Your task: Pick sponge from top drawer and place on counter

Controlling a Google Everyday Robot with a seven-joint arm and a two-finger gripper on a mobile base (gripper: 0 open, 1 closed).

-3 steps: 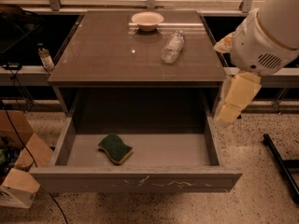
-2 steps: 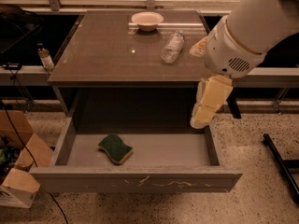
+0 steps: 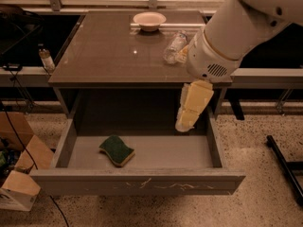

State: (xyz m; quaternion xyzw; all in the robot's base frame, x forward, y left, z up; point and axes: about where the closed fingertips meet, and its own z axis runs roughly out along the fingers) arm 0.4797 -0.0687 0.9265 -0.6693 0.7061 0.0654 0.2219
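The sponge [image 3: 117, 151], dark green on top with a yellow layer under it, lies on the grey floor of the open top drawer [image 3: 156, 152], left of centre. My gripper [image 3: 187, 123] hangs from the big white arm over the drawer's right rear part, well to the right of the sponge and above the drawer floor. It holds nothing that I can see. The glossy brown-grey counter [image 3: 104, 51] lies above the drawer.
A white bowl [image 3: 149, 20] and a clear plastic bottle [image 3: 174, 47] lie on the counter, the bowl at the back centre and the bottle just right of centre. A small bottle [image 3: 46, 59] stands on the ledge at the left. Cardboard boxes [image 3: 21, 174] and cables sit on the speckled floor at the left.
My arm has swung left and lower, from beside the drawer's right side to over its right rear part. The sponge has not moved.
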